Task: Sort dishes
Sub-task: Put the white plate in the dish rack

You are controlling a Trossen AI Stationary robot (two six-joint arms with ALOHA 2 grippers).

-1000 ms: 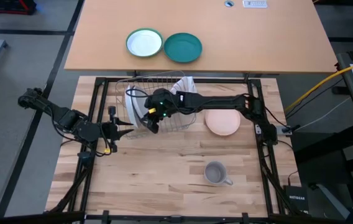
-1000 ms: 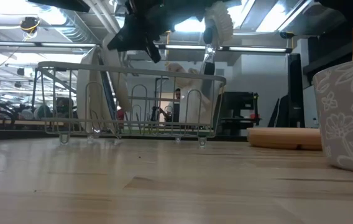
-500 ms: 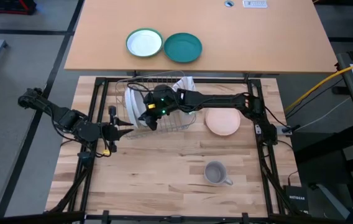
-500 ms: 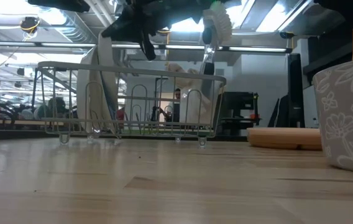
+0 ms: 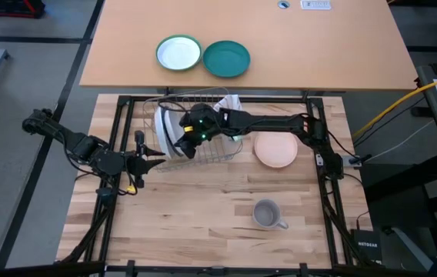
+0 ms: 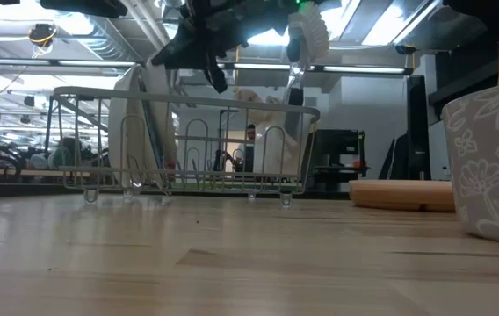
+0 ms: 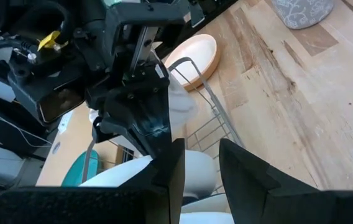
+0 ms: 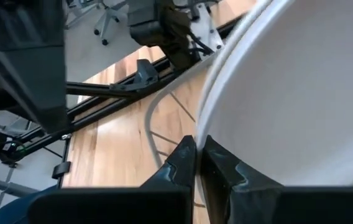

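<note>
**Right gripper pinches a white plate in the rack**

The right gripper (image 5: pixel 181 146) reaches across the wire dish rack (image 5: pixel 226 151) at the far edge of the worktop (image 5: pixel 203 215), toward its left end. In the right wrist view its two fingertips (image 8: pixel 186 155) are pressed together on the thin rim of a white plate (image 8: pixel 294 99), so the jaws are clenched on that plate. The plate (image 5: pixel 166 131) stands on edge in the left end of the rack. In the low view the gripper (image 6: pixel 204 60) hangs just above the rack's top wire (image 6: pixel 188 101).

The left gripper (image 5: pixel 157 156) waits near the worktop's left edge, just beside the rack's left end. Its fingers (image 7: pixel 245 174) stand a little apart with nothing between them.

The tan plate (image 5: pixel 275 151) lies flat just to the right of the rack, near the right edge. The grey mug (image 5: pixel 268 215) sits well apart from it, toward the near edge and right of centre; a floral pattern shows on its side in the low view (image 6: pixel 491 167).

On the separate desk (image 5: pixel 341 46) beyond the worktop lie a green-rimmed white plate (image 5: pixel 178 54) and a teal plate (image 5: pixel 226 59), side by side. A box on the floor off the near right corner reads NETGEAR (image 5: pixel 370 245).

The middle and near-left part of the worktop lies open.
</note>
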